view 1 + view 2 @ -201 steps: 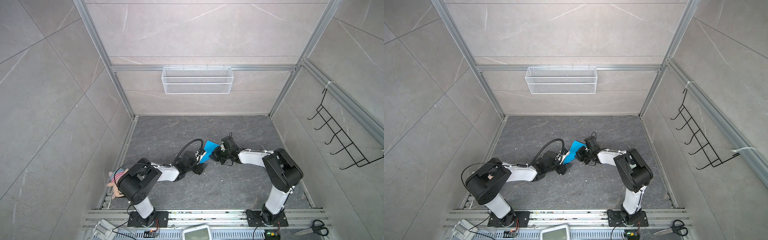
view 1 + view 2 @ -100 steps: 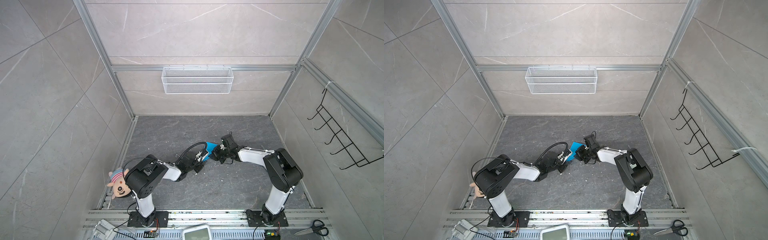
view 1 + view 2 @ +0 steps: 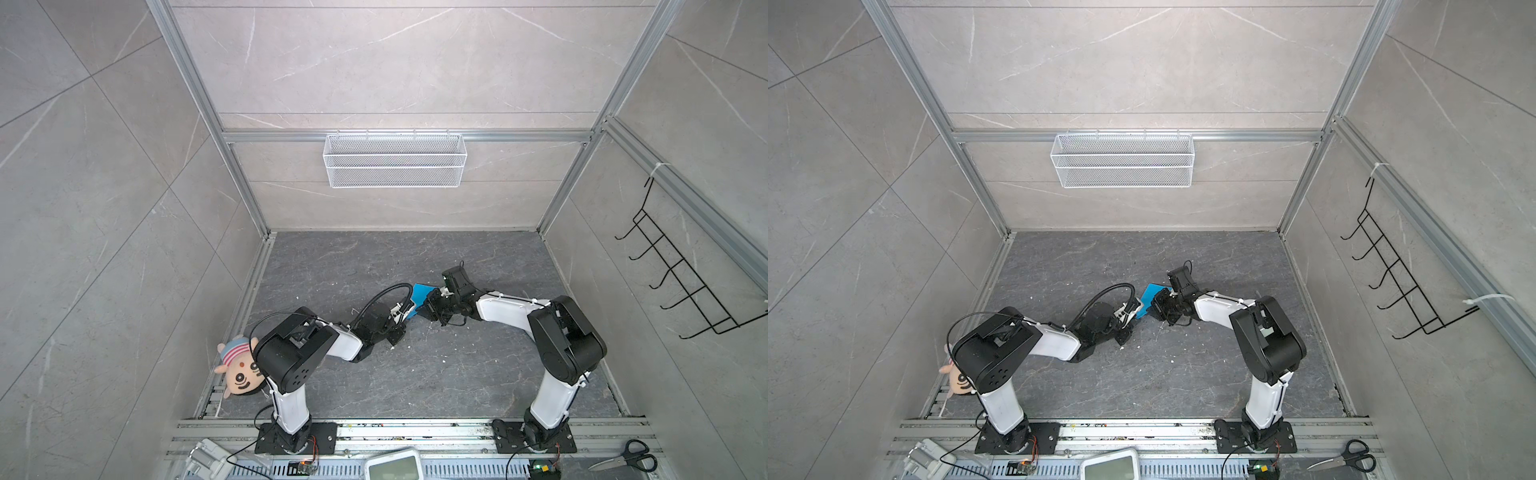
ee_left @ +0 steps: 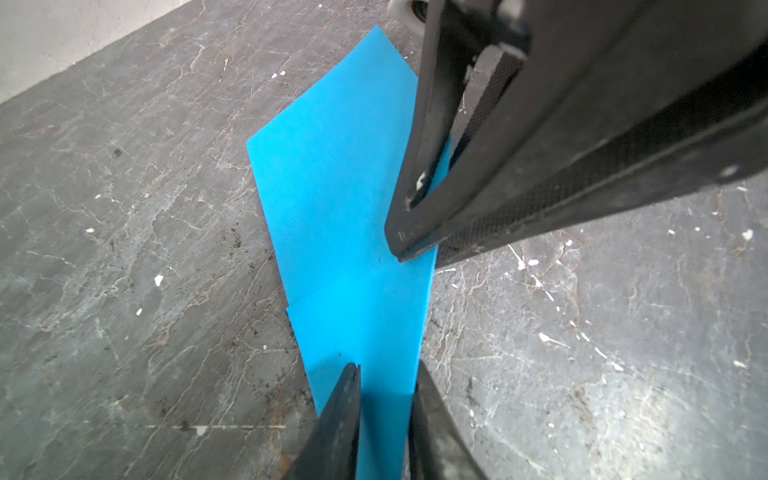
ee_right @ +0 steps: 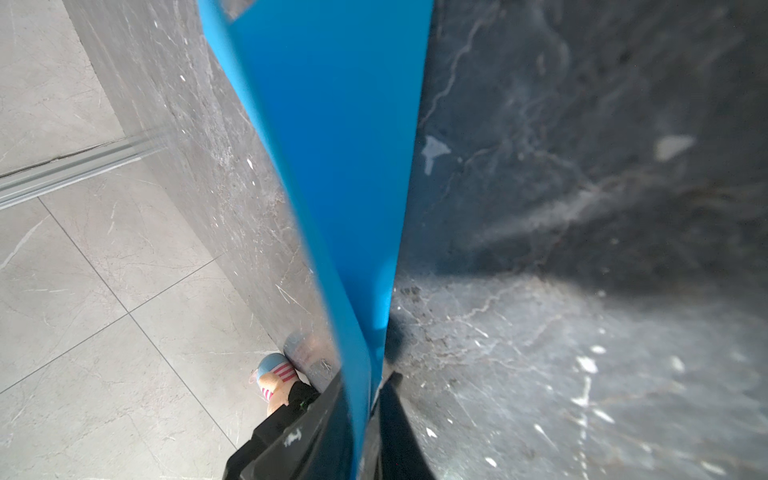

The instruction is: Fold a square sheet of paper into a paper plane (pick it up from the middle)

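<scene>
The half-folded blue paper [image 4: 345, 208] is at the middle of the floor [image 3: 457, 374], between the arms. The left gripper [image 4: 386, 368] and right gripper [image 4: 419, 249] are narrow astride its ends; whether they truly pinch I cannot tell. A loose hold may let it slip and spoil the crease.

White arm shells [image 3: 505, 309], black joints [image 3: 567, 343], looped black cable [image 3: 397, 285], perhaps zip ties [image 3: 500, 296].
</scene>
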